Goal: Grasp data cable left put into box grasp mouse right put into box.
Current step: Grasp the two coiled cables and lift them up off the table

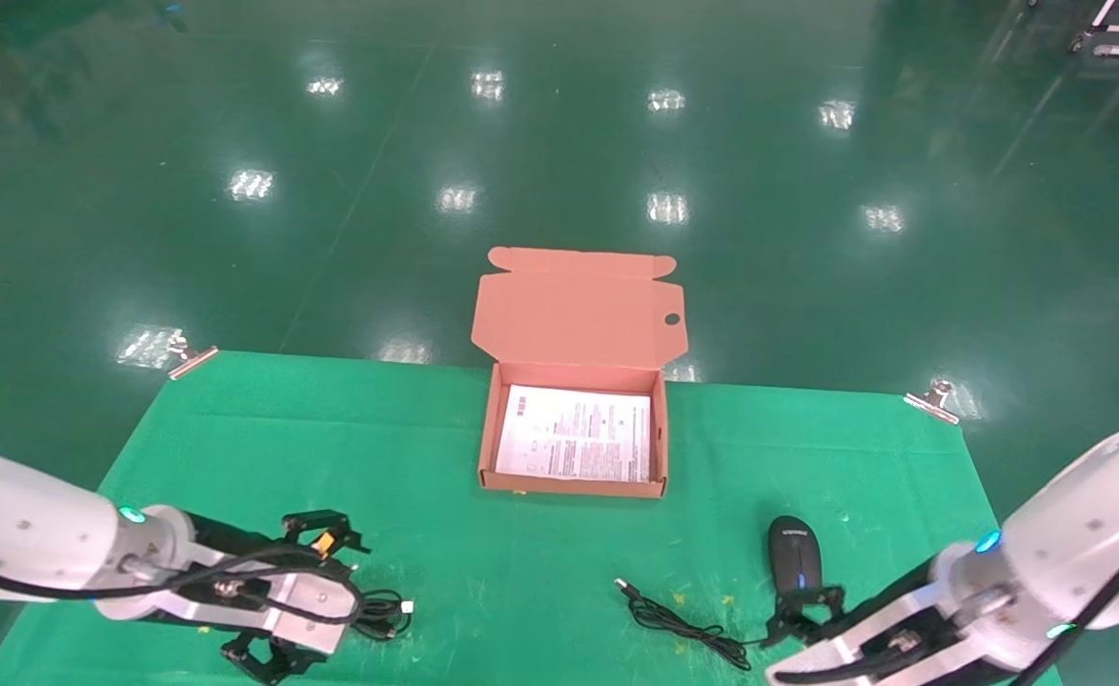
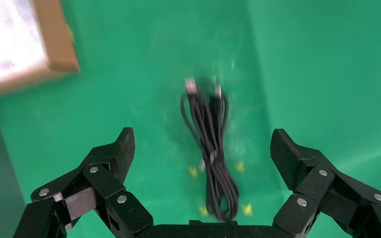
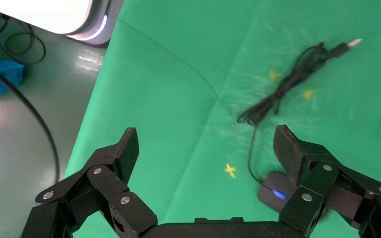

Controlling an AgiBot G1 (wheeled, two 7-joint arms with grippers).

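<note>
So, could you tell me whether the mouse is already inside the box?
No, the mouse lies on the green cloth near the right pincer, while the open box holds only a printed sheet.

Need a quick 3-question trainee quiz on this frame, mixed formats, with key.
1. True or false: the data cable already lies inside the box.
2. The mouse lies nearest which claw? A) left claw B) right claw
3. Fill in: the box lid stands ____.

Key: 1 false, it lies on the green cloth under the open left claw. 2 B. 3 open, with a printed sheet inside.
</note>
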